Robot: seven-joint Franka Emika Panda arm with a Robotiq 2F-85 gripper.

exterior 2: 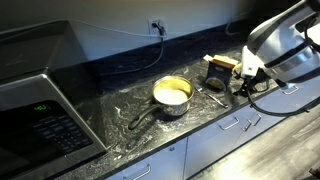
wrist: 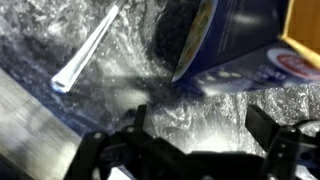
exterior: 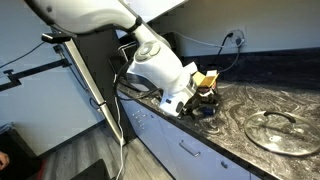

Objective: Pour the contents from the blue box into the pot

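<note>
The blue box stands upright on the dark marble counter with its yellow top flaps open. It also shows in an exterior view and at the top right of the wrist view. The pot sits to one side of the box, silvery with yellow inside and a dark handle. My gripper is open and empty, its fingers low over the counter just short of the box. In both exterior views the gripper is beside the box, on the side away from the pot.
A flat round glass lid lies on the counter. A thin metal utensil lies on the counter near the box. A microwave stands at the counter's end. The counter's front edge runs above white drawers.
</note>
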